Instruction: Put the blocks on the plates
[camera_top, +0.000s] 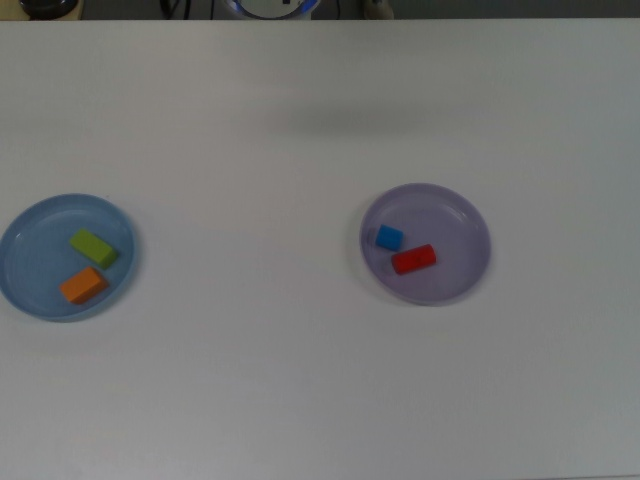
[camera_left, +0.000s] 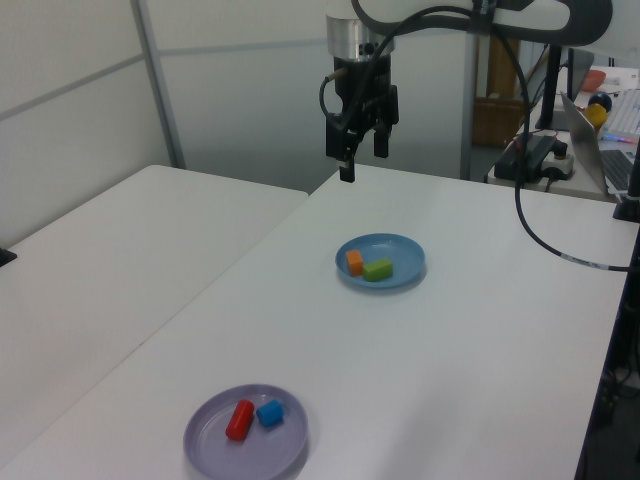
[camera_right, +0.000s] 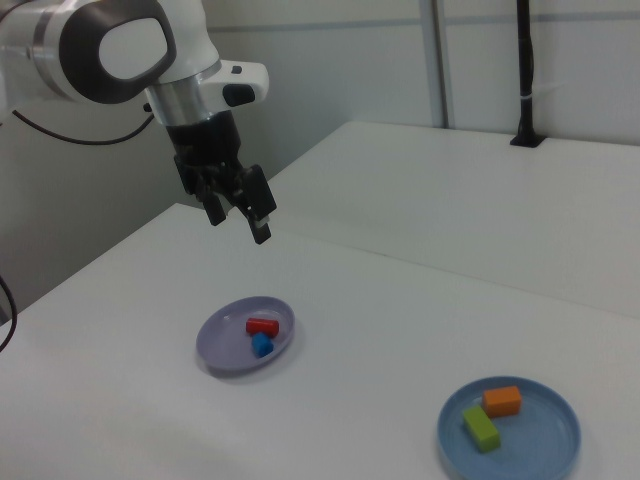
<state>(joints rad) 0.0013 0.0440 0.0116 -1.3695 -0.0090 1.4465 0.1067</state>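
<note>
Four blocks, all plated. Top view: you've got green block (camera_top: 92, 247) and orange block (camera_top: 82, 285) on the blue plate (camera_top: 20, 250), blue block (camera_top: 389, 237) and red block (camera_top: 413, 259) on the purple plate (camera_top: 465, 240); no gripper visible. Left view: gripper (camera_left: 362, 158) hangs above the table's (camera_left: 480, 330) far edge, fingers apart, holding nothing. Right view: your gripper is up behind the purple plate, empty, well clear of both plates.
</note>
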